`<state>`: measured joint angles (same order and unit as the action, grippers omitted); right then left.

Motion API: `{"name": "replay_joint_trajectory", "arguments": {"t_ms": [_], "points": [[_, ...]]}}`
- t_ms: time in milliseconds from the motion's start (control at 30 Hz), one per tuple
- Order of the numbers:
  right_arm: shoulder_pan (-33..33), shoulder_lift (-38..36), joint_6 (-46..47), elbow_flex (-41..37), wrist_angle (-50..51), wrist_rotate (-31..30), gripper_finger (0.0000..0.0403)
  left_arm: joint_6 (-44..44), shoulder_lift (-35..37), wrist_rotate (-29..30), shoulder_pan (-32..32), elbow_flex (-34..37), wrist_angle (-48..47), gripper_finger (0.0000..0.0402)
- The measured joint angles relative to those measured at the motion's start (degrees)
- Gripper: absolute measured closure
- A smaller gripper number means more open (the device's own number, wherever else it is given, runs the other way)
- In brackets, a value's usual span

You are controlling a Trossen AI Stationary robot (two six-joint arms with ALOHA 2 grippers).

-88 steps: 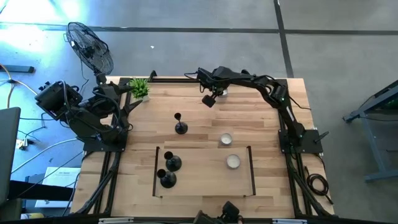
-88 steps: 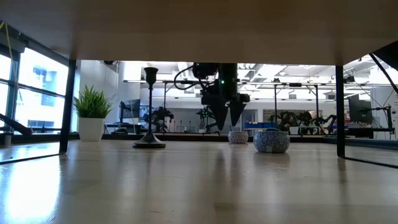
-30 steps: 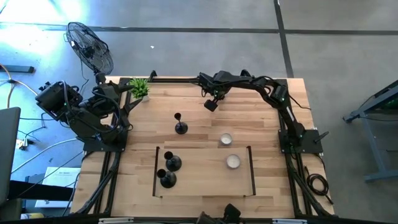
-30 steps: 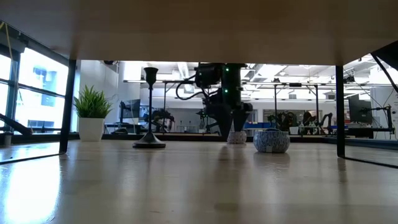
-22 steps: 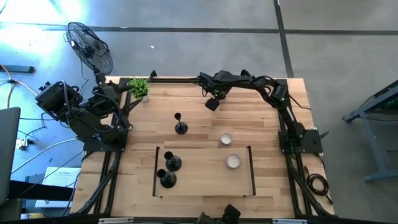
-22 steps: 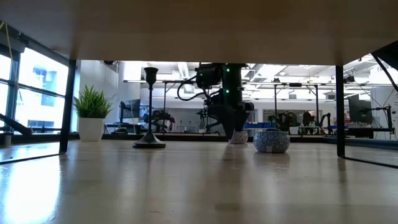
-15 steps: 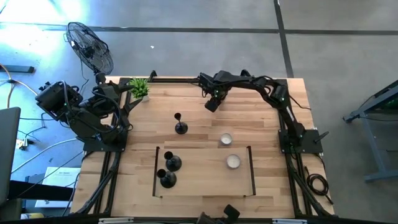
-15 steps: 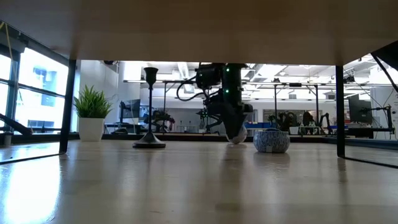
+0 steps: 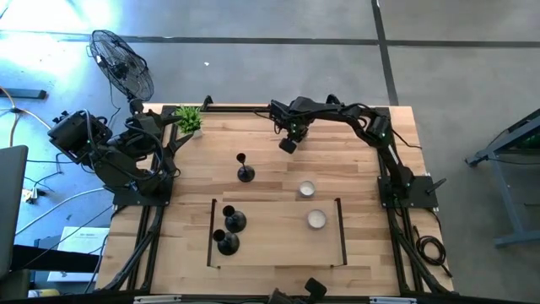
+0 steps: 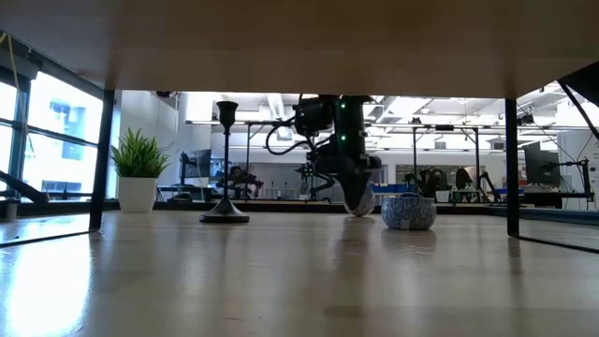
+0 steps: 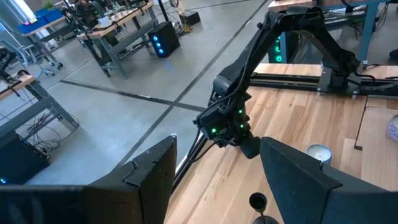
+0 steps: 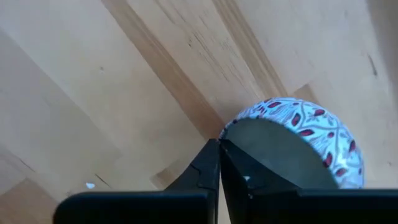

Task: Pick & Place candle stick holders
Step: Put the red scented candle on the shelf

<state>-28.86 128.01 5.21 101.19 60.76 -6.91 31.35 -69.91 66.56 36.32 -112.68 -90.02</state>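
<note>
I am the two-armed robot at a pale wooden plank counter (image 9: 363, 169). My right claw (image 9: 288, 145) hangs low at the far middle of the counter. In my right wrist view its two dark fingers (image 12: 219, 168) meet tip to tip, pinched onto the rim of a small round ceramic bowl with a red and blue pattern (image 12: 298, 140). The low view shows that bowl (image 10: 358, 205) tilted, just off the counter, under my claw.

The thing my task names stands elsewhere. One thin black candlestick holder with a round domed base and tiny cup top (image 9: 244, 170) stands upright in the open middle of the counter, its long axis straight up. It lies nearer my front edge and toward my left side from my right claw, well apart from it. Two more black candlestick holders (image 9: 230, 221) (image 9: 226, 243) already sit inside the dark-edged rectangular frame (image 9: 341, 230) near the front edge.

My left claw (image 11: 214, 186) waits folded back at the left edge, fingers part open with nothing between them, and looks across at the standing holder's cup (image 11: 257, 202). I judge the right claw the nearer of the two, but it is occupied. A small green potted plant (image 9: 190, 119) sits at the far left corner.
</note>
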Motion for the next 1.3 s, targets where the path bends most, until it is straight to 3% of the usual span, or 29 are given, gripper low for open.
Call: {"name": "replay_joint_trajectory", "arguments": {"t_ms": [900, 1300], "points": [[0.1, -7.1, -1.0, 0.0, 1.0, -0.4, 0.0402, 0.0, 0.0, -0.1, 0.0, 0.0, 0.0, 0.0175], [0.4, -7.1, -1.6, 0.0, -1.2, 6.8, 0.0386, 0.0, 0.0, -1.3, 0.0, 0.0, 0.0, 0.0175]]}}
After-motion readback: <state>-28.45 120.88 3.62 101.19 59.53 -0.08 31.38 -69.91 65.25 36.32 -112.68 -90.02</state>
